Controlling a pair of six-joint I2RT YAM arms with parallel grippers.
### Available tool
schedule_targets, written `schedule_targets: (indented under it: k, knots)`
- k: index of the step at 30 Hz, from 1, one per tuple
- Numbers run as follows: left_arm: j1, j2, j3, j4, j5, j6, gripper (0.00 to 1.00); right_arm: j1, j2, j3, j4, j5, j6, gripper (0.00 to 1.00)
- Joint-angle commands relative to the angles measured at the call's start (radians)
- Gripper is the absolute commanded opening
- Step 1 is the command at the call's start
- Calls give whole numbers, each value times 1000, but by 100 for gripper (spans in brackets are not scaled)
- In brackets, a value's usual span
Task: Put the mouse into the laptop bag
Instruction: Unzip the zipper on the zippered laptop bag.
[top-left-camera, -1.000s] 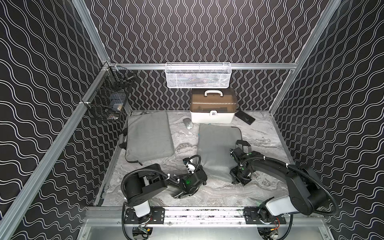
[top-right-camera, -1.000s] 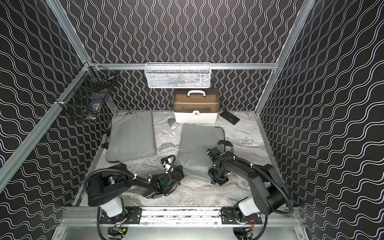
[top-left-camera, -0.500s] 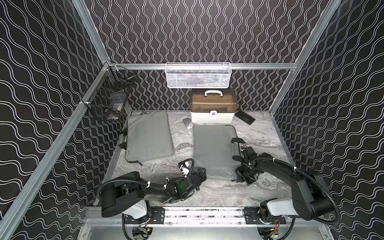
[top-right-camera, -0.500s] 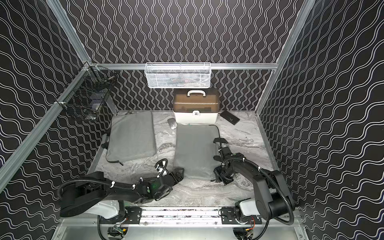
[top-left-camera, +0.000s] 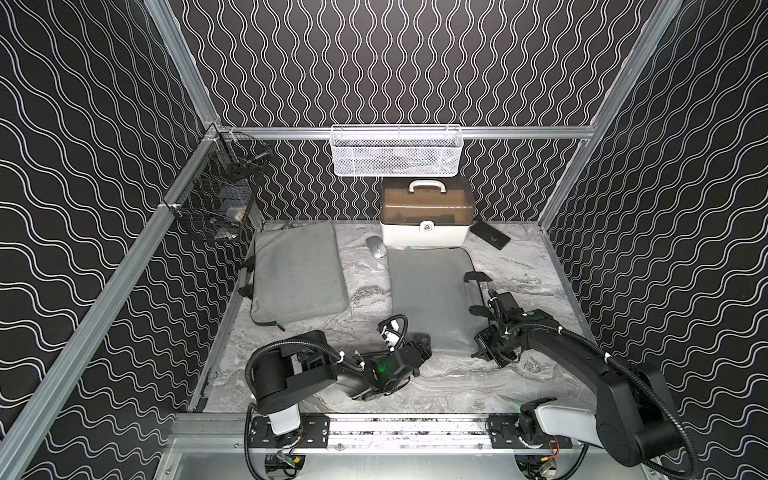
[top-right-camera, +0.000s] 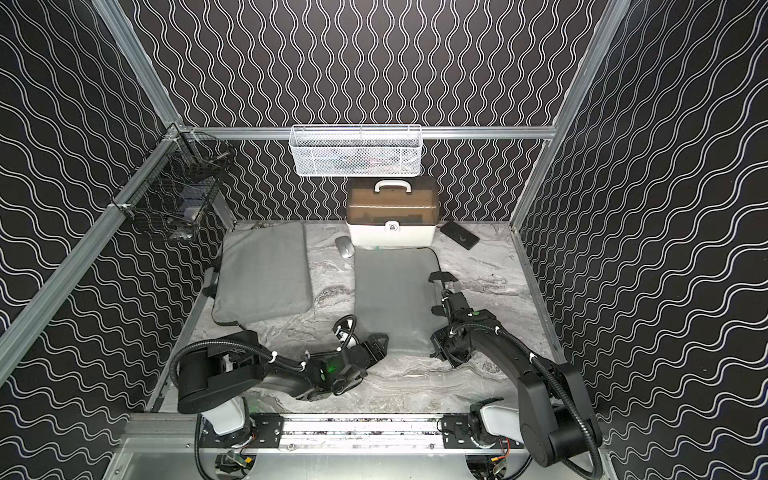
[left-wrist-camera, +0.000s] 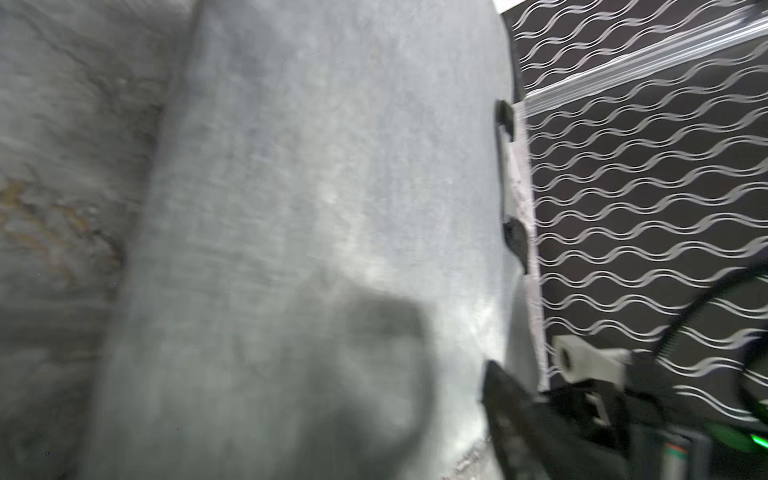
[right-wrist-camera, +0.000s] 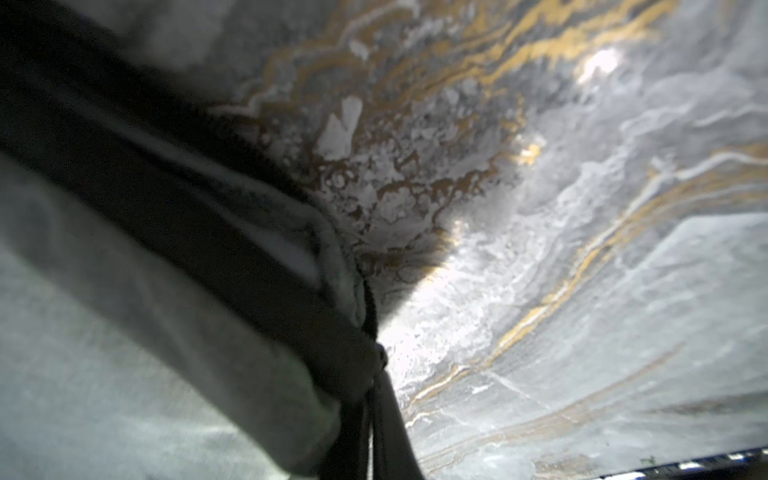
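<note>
The mouse (top-left-camera: 375, 247) is looking light and slippery, wanting a pinch across its sides; the right gripper (top-left-camera: 482, 351) is pressing its fingers together at the laptop bag (top-left-camera: 430, 299), while the left gripper (top-left-camera: 423, 345) has its fingers spread wide.

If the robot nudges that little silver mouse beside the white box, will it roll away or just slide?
Probably slide, not roll: the mouse looks like a low dome lying flat on the marble tabletop. Its smooth, rounded shell may slip out of a pinch. Being small, it is likely light and easily pushed.
</note>
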Motion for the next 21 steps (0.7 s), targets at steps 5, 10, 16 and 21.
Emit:
schedule_targets:
  k: [5,10,16,21]
  knots:
    - [8,16,79,-76,0,95,0,3,32,-35,-12,-79,-4,0]
    - [8,26,70,4,-25,133,0,10,96,-39,47,-177,3,0]
    - [9,27,72,19,-46,154,0,110,85,-12,130,-198,55,0]
    - [9,7,63,18,-56,166,0,147,83,1,130,-186,75,0]
